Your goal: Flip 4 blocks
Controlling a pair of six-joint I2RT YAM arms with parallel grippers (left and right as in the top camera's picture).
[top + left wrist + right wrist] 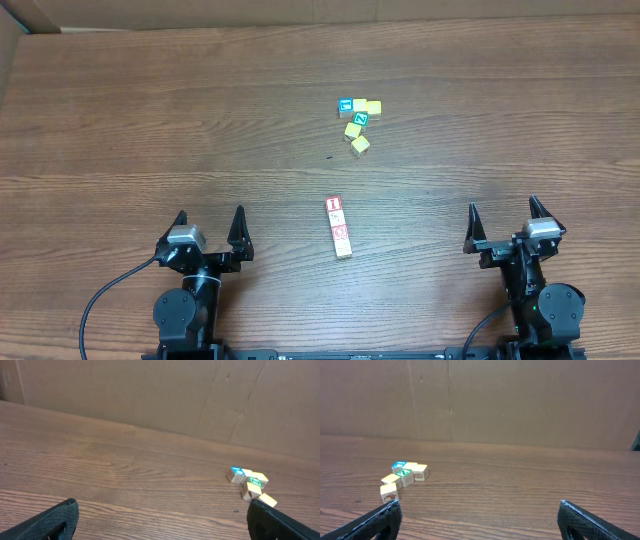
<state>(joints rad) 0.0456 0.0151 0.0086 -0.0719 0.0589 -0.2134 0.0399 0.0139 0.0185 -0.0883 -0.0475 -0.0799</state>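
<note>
Since the four blocks (338, 228) are small wooden cubes, I judge them light, hard and slightly slick, best pinched across the free opposite sides. They lie touching in a short row on the table (150, 120), between my grippers. My left gripper (210, 215) at their nine o'clock and right gripper (502, 207) at three both gape wide, empty. The other cubes (357, 122) cluster at twelve o'clock, well apart; nothing blocks my reach.
</note>
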